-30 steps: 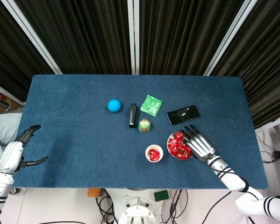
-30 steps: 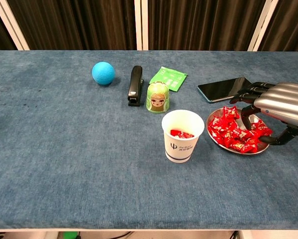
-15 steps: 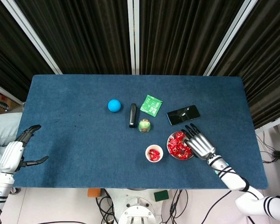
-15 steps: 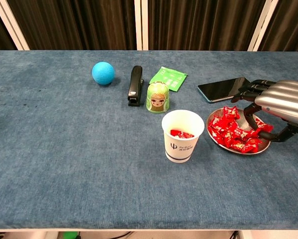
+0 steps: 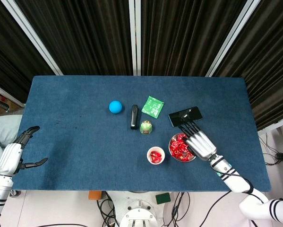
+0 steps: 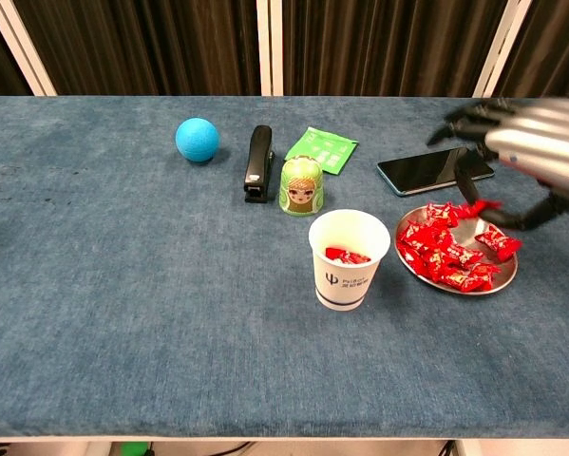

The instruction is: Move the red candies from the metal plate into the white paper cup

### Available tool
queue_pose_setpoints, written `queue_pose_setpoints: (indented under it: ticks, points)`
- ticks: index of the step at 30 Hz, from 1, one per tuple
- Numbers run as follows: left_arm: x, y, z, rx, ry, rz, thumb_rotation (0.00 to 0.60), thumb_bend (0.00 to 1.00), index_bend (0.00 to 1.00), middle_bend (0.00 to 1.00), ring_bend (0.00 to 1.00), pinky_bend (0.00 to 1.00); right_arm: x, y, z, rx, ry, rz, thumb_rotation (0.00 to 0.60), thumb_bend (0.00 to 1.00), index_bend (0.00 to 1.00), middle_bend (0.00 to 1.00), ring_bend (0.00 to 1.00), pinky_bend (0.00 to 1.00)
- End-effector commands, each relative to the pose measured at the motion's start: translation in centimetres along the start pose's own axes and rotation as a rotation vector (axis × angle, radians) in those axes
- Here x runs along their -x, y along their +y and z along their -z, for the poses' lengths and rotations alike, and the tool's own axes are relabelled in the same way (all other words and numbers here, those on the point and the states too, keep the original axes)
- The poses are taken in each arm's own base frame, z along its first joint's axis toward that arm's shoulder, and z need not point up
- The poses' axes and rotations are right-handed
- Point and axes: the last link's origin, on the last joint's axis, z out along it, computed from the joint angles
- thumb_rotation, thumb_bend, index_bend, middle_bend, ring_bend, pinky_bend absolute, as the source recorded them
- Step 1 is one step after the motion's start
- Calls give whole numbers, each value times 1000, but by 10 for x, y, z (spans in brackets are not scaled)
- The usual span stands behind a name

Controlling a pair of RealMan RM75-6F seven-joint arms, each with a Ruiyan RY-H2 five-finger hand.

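Head view. A blue cloth-covered table (image 5: 75,137) is carrying every item. A round metal plate (image 5: 171,155) heaped with red wrapped candies (image 5: 179,147) is sitting right of centre near the front edge. A white paper cup (image 5: 156,155) is standing just left of the plate, apart from it, with a few red candies lying inside. The silver right hand (image 5: 200,144) is hanging over the plate's right half, dark fingers pointing toward a black smartphone (image 5: 185,116) lying behind the plate. The left hand (image 5: 11,156) is resting off the table's front left corner, fingers spread and holding nothing. A blue ball (image 5: 115,107), a black stapler (image 5: 134,116), a green sachet (image 5: 152,106) and a small green nesting doll (image 5: 146,126) are lying in a loose group at mid-table.

Chest view. The right hand (image 6: 536,152) is hovering above the plate (image 6: 502,280), raised clear of the heap (image 6: 445,252). One red candy (image 6: 476,206) is being pinched between thumb and a fingertip, hanging above the plate; the other fingers (image 6: 464,112) are spreading forward over the smartphone (image 6: 422,169). The cup (image 6: 349,258) is standing upright just left of the plate, showing candies at its bottom. The doll (image 6: 301,185) is standing upright behind the cup, the stapler (image 6: 258,161) just left of it, the ball (image 6: 198,140) further left, the sachet (image 6: 322,148) behind the doll.
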Motion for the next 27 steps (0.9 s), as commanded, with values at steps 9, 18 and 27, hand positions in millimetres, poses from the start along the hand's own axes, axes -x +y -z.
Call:
queue_pose_setpoints:
  ticks: [9,18,27]
  points:
    - [-1,-1,1,-2,8,1,600,97,136,108,120,251,-37,-49,-18,-180,115,-18,600,412,634,109,0,0]
    - [-3,-3,3,-8,11,2,600,97,136,109,120,251,-27,-75,-31,-255,72,-37,600,408,632,108,0,0]
    - [-4,-4,4,-7,12,4,600,97,136,108,120,251,-27,-78,-31,-268,68,-43,600,343,342,89,0,0]
